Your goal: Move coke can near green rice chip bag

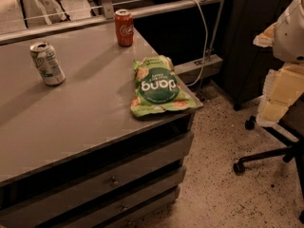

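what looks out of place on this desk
The flat light-green "dang" snack bag lies at the grey table's right corner, its edge reaching the rim, so it could slide off. The end effector hangs beyond the table, far right.

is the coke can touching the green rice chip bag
Apart: the camera view shows bare table between coke can and green rice chip bag; the gripper is off to the right.

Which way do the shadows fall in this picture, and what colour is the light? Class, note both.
Camera view: a dim, warm brownish cast lies over everything; the coke can and the white-and-green can throw soft shadows toward the lower left across the table; the green rice chip bag shows a mild sheen; the pincer, at the right edge off the table, looks pale and bright.
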